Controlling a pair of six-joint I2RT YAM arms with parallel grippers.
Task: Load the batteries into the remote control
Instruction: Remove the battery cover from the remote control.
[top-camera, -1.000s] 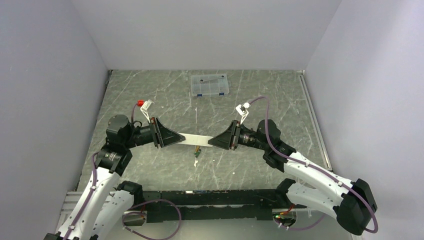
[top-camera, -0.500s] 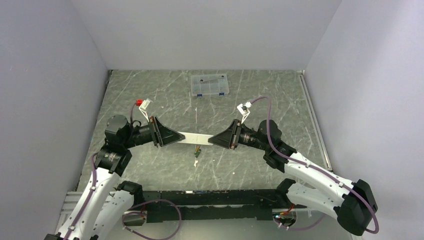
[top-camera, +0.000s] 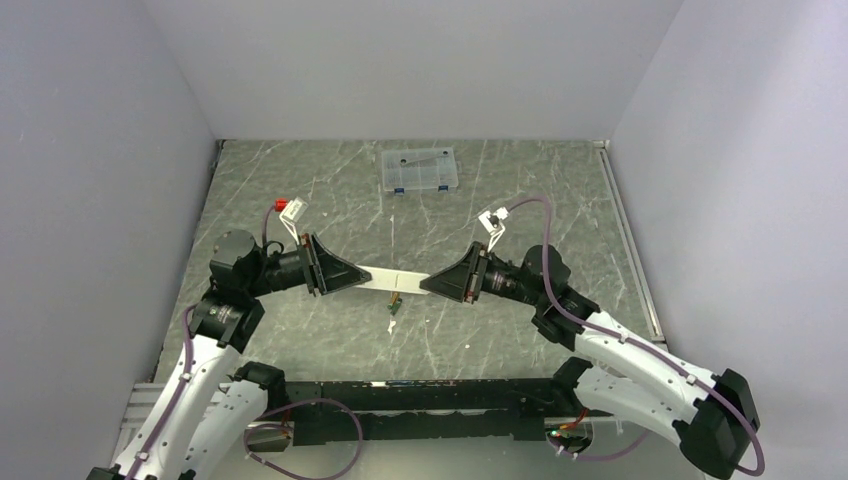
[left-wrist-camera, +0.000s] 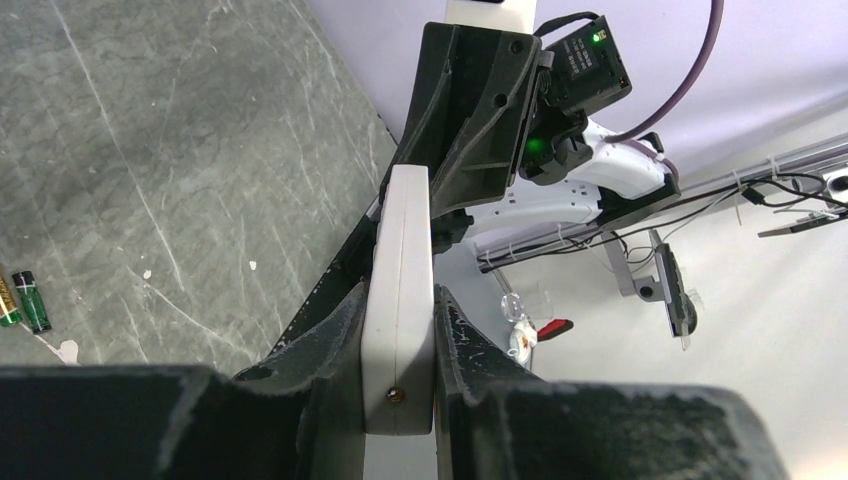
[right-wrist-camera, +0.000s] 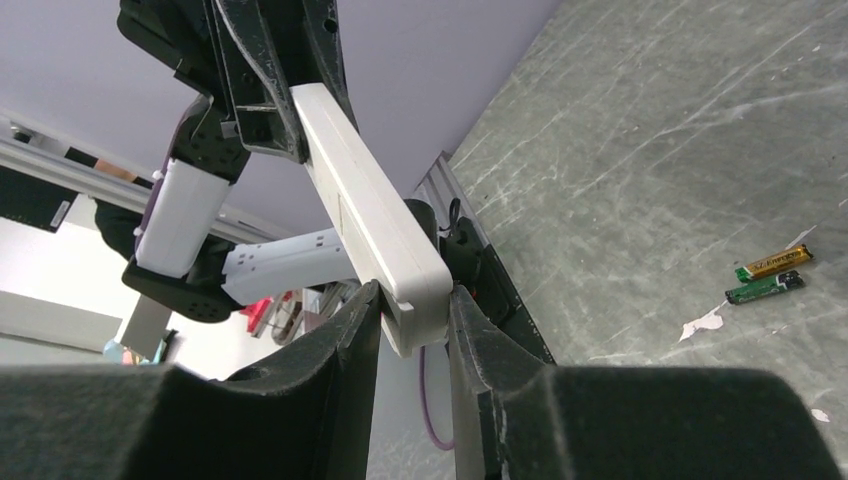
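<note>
Slippage is threatening: the left gripper (top-camera: 362, 277) and right gripper (top-camera: 428, 284) are each clenching one end of the remote control (top-camera: 398, 281), suspending it mid-frame above the table (top-camera: 300, 200), so any mismatched pull could be twisting it loose. The batteries (top-camera: 394, 306) are lying just below it in the top view, with neither gripper free for them; a clear box (top-camera: 419, 170) is sitting well apart, upper centre.

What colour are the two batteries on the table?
Batteries: one copper-gold, the other dark green. Clearest in the right wrist view.
</note>
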